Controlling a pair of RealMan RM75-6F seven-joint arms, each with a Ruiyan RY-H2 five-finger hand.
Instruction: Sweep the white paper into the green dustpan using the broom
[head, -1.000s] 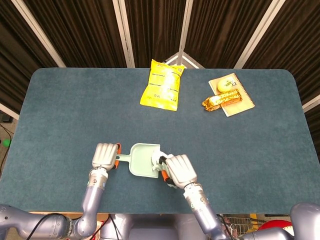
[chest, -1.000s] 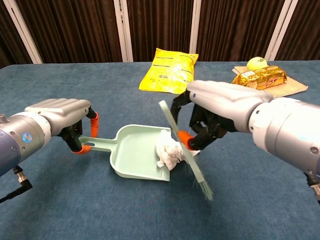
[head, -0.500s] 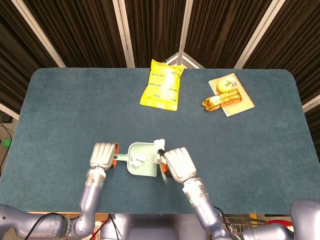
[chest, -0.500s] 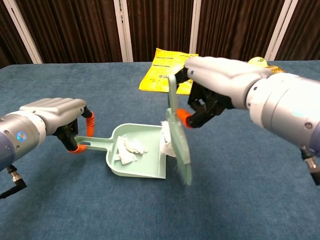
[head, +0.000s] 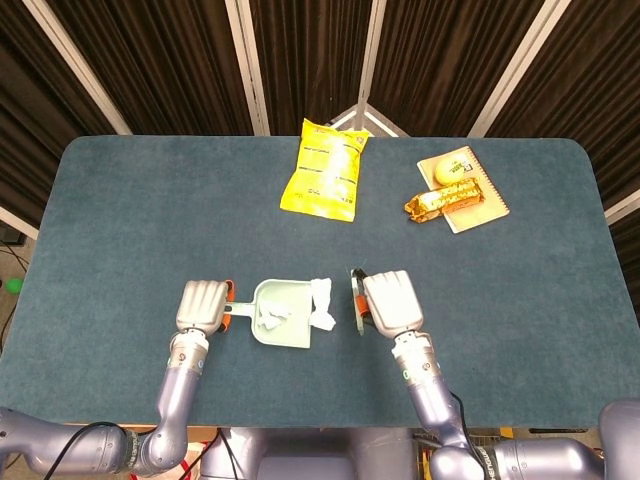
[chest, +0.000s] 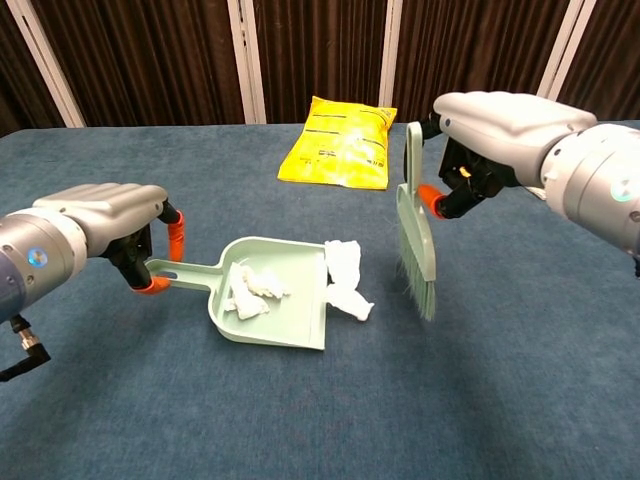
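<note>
My left hand (head: 202, 306) (chest: 100, 225) grips the handle of the pale green dustpan (head: 280, 318) (chest: 272, 312), which lies flat on the table. One crumpled white paper piece (chest: 250, 288) (head: 272, 317) sits inside the pan. A second white paper (chest: 347, 282) (head: 323, 300) lies at the pan's open right edge, partly on the cloth. My right hand (head: 391, 302) (chest: 490, 140) holds the small green broom (chest: 416, 240) (head: 357, 302) upright, bristles down, lifted a little to the right of the paper and apart from it.
A yellow snack bag (head: 325, 169) (chest: 341, 142) lies at the table's back middle. At the back right, a notebook (head: 477, 194) carries a gold-wrapped bar (head: 443, 201) and a yellowish ball (head: 446, 171). The blue cloth table (head: 120, 220) extends on all sides.
My right hand has pulled the broom back to the right and up, away from the pan. One paper piece stayed inside the pan; the other lies at its right edge.
</note>
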